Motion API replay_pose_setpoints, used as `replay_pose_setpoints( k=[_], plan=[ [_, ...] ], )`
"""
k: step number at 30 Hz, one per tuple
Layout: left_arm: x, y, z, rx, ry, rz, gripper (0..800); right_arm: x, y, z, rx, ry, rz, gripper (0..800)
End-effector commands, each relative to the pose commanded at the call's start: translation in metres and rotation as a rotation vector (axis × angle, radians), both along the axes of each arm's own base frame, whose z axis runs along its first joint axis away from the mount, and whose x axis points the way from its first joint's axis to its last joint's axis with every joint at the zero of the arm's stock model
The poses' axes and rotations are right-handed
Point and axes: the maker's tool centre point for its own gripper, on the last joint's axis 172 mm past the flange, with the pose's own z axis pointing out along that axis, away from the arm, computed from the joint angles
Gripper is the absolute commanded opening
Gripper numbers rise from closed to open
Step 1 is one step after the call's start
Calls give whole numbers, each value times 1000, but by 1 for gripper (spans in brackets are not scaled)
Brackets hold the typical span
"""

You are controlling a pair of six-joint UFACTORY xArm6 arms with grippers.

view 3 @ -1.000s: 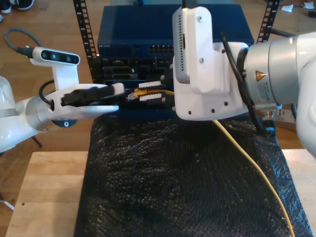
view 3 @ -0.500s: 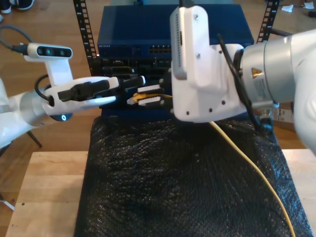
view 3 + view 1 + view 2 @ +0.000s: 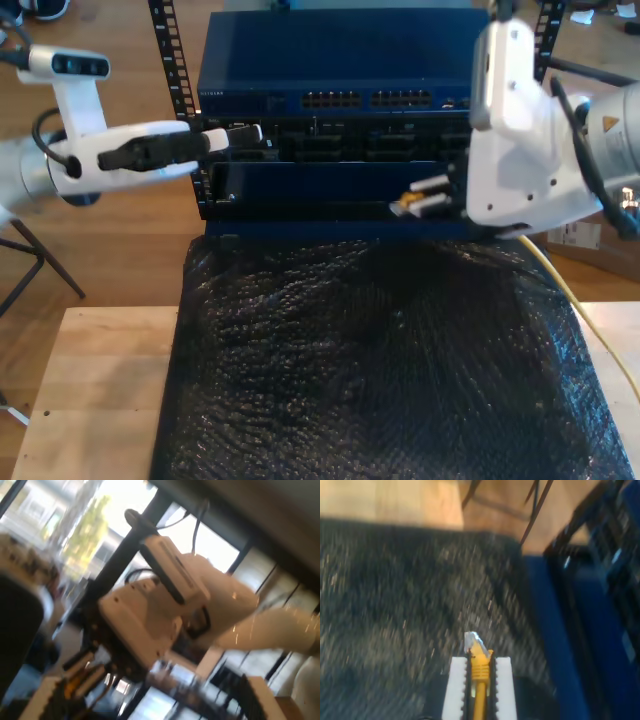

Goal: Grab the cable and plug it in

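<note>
My second gripper point(image 3: 479, 680) is clamped on the cable point(image 3: 479, 680); its two white pads point(image 3: 454, 687) press the yellow boot from either side, and the clear plug point(image 3: 474, 641) juts just past the pad tips. In the exterior view that same gripper point(image 3: 428, 195) sits at about three o'clock, in front of the blue rack point(image 3: 340, 60) and just above the far edge of the black mat point(image 3: 380, 370); the plug end point(image 3: 408, 207) points toward the exterior view's left, apart from the ports point(image 3: 330, 99) higher on the rack face; the cable point(image 3: 590, 320) trails from under the gripper body toward five o'clock, along the mat's edge.

My first gripper point(image 3: 240, 137) reaches in from nine o'clock of the exterior view, its tips close against the rack's left upright; they are spread wide. The first wrist view is blurred; it shows the second arm point(image 3: 165, 615) with yellow cable point(image 3: 75, 682) at its pads.
</note>
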Motion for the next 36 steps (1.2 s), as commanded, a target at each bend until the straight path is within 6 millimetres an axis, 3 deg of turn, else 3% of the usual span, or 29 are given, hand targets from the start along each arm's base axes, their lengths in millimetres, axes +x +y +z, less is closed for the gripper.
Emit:
replay_pose_setpoints(
  k=[6,10,22,27,36],
  plan=[
    [1,11,-41,210,2,3,799,6,-38,-30,-159,74,-80,0],
    [-8,23,-65,341,3,-12,799,15,-59,-39,-250,63,-127,0],
    [-41,73,-99,731,-119,-90,799,41,-113,-68,-483,8,-280,1],
    [-59,105,-111,891,-198,-152,799,47,-124,-77,-569,-11,-324,1],
    [-110,179,-142,1042,-255,-277,799,51,-118,-90,-672,-43,-312,0]
  ],
)
